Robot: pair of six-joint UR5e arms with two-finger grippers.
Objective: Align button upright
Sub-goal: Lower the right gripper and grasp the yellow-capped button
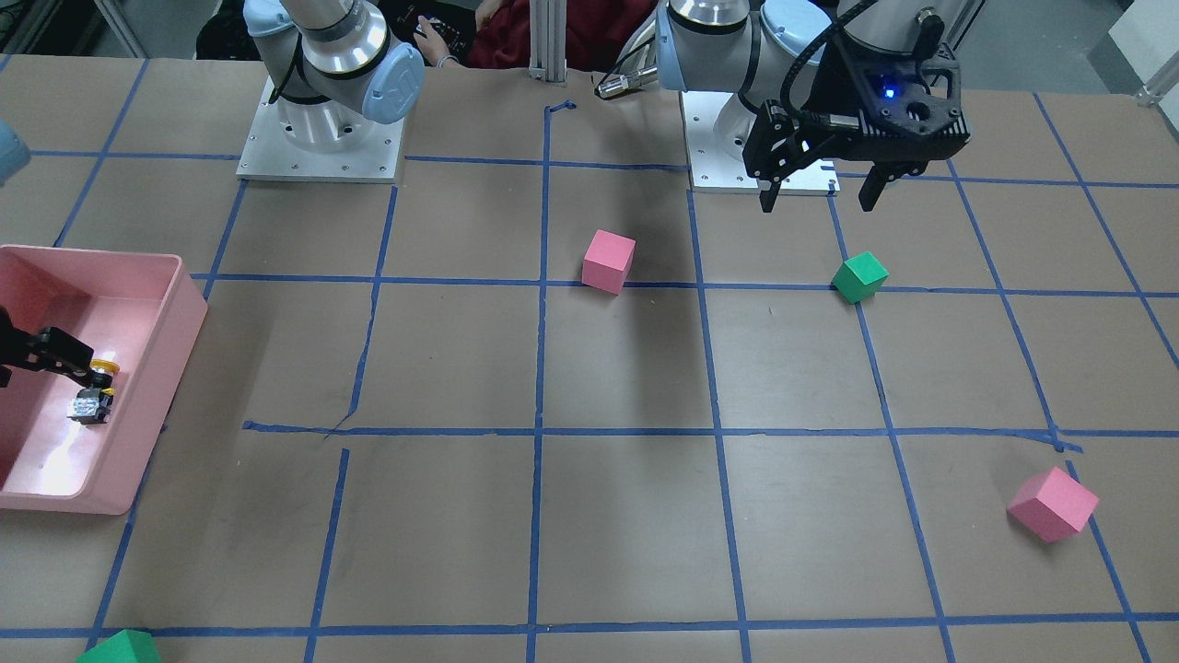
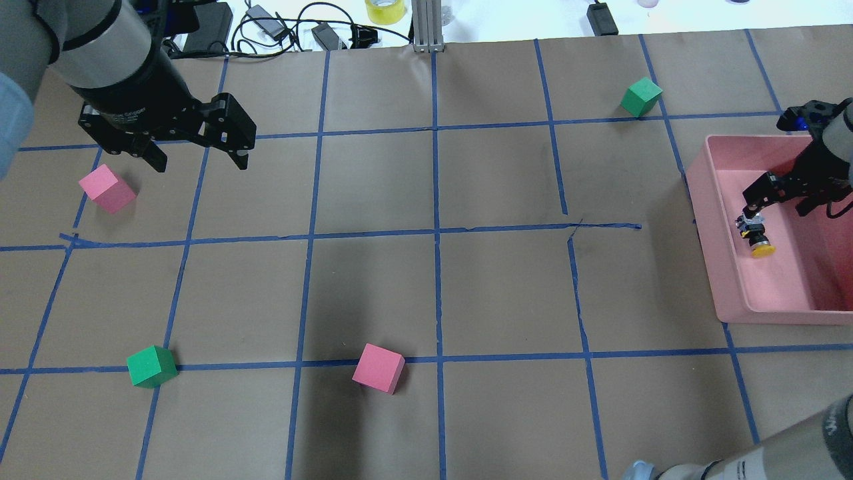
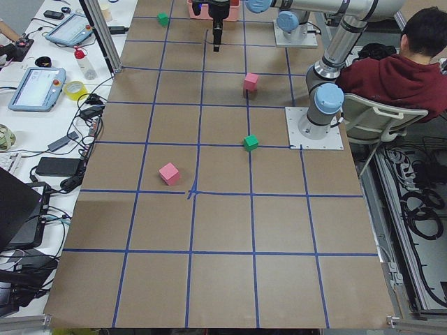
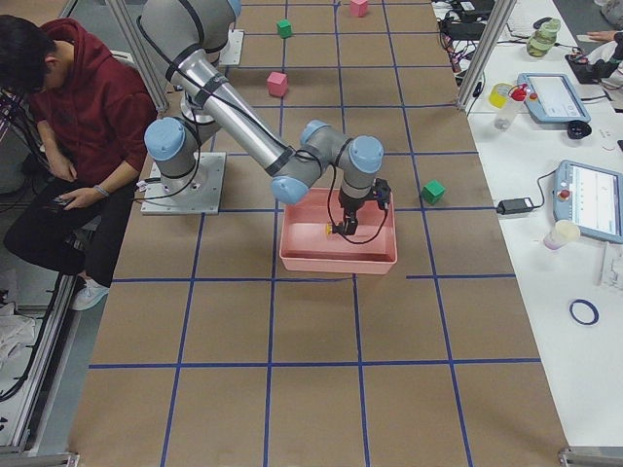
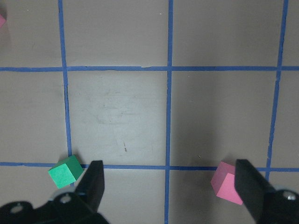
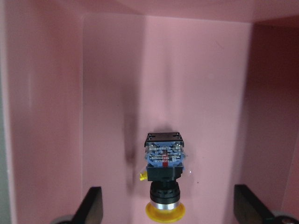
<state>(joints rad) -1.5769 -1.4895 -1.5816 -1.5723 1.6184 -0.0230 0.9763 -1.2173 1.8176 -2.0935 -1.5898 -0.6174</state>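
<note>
The button (image 6: 163, 161) lies on its side on the floor of the pink bin (image 2: 773, 313), below the right end effector (image 6: 168, 196). Its yellow cap is nearest the wrist and its greyish contact block points away. That end effector is spread wide and holds nothing. The button looks small, light and rigid, all hard plastic, so it should bear a firm pinch. The domed cap is smooth and would likely slip or roll. The black round body just behind it (narrow, but straight-sided) seems the better place to hold, and the blocky far end has flat faces too. The bin's walls are smooth and glossy. The left end effector (image 1: 820, 195), well away over the paper-covered table (image 2: 500, 287), is likewise wide open and empty
</note>
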